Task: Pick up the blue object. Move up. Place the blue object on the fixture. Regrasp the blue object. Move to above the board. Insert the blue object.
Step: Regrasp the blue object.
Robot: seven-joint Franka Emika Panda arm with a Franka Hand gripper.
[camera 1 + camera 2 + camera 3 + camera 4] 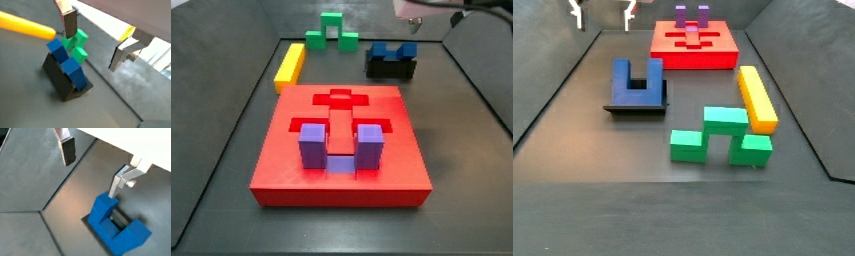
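The end effector, plates spread and empty, hangs above the small dark-blue U-shaped block resting on the black fixture.

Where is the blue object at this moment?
The blue object rests on the fixture, beyond the board in a side view; the gripper hangs above it, jaws open and empty.

Side views oppose across board; gripper high
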